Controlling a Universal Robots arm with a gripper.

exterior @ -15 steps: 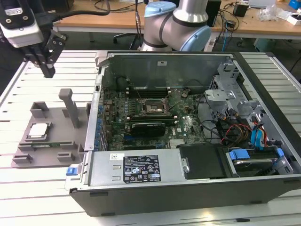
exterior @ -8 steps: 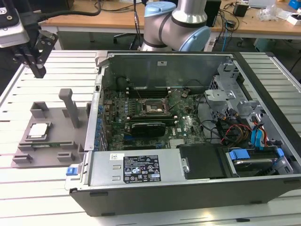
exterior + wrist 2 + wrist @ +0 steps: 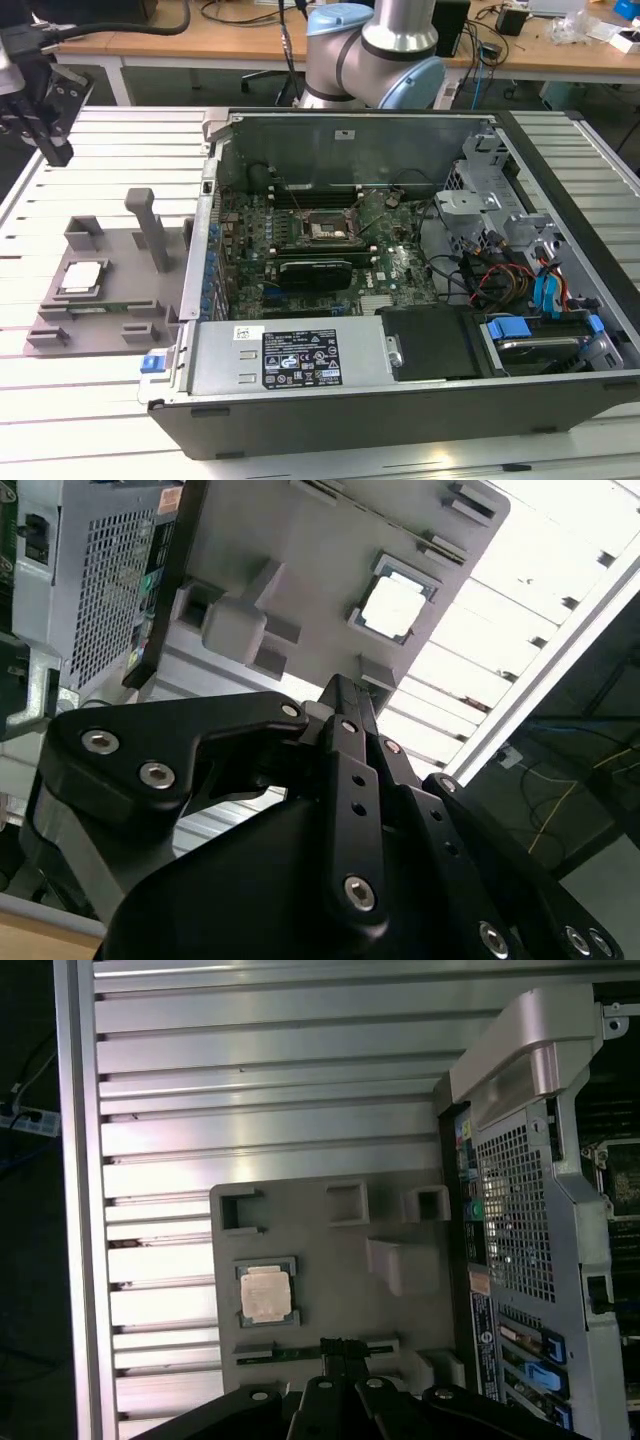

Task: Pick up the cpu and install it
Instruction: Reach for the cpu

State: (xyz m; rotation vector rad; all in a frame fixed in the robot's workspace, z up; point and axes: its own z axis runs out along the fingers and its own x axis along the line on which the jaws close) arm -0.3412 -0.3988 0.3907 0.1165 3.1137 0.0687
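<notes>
The cpu [image 3: 82, 277], a small square chip with a silvery top, lies flat in a recess of the grey plastic tray [image 3: 110, 310] at the exterior view's left. It also appears in both wrist views, as the cpu [image 3: 395, 605] and the cpu [image 3: 266, 1293]. My gripper [image 3: 58, 150] hangs high above the table, over the tray and well clear of the chip. Its black fingers [image 3: 340, 1348] meet at the tips, shut on nothing, and the gripper [image 3: 340, 688] points almost straight down. The black motherboard socket [image 3: 322, 232] sits inside the open computer case.
The open computer case [image 3: 400, 400] stands right beside the tray, its side wall close to the tray's edge. A grey upright post [image 3: 150, 225] rises from the tray. The slatted metal table [image 3: 60, 400] spreads around both. The arm's base [image 3: 375, 50] stands behind the case.
</notes>
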